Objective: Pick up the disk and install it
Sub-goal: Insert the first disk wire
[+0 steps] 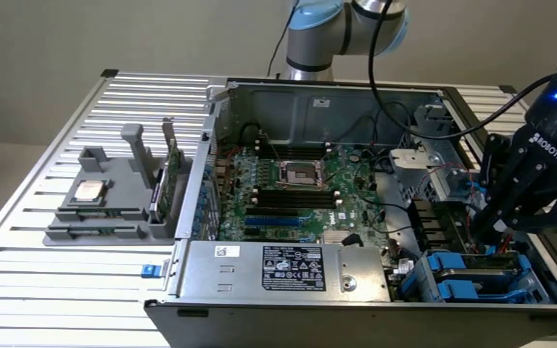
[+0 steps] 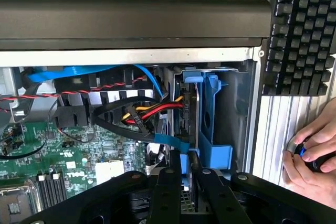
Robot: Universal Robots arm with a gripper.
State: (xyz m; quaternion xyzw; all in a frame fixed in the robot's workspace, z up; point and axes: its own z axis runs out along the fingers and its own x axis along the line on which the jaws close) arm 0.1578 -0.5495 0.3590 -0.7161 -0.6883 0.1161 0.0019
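One disk point(image 2: 190, 114) stands on edge straight ahead of our pincer point(image 2: 185, 167), whose fingers point(image 2: 170, 174) do not hold it and are still above the blue drive bay point(image 2: 218, 129) around it

Cables point(image 2: 139, 114) crowd beside the blue drive bay point(image 2: 212, 129); case wall point(image 2: 247, 119) opposite.
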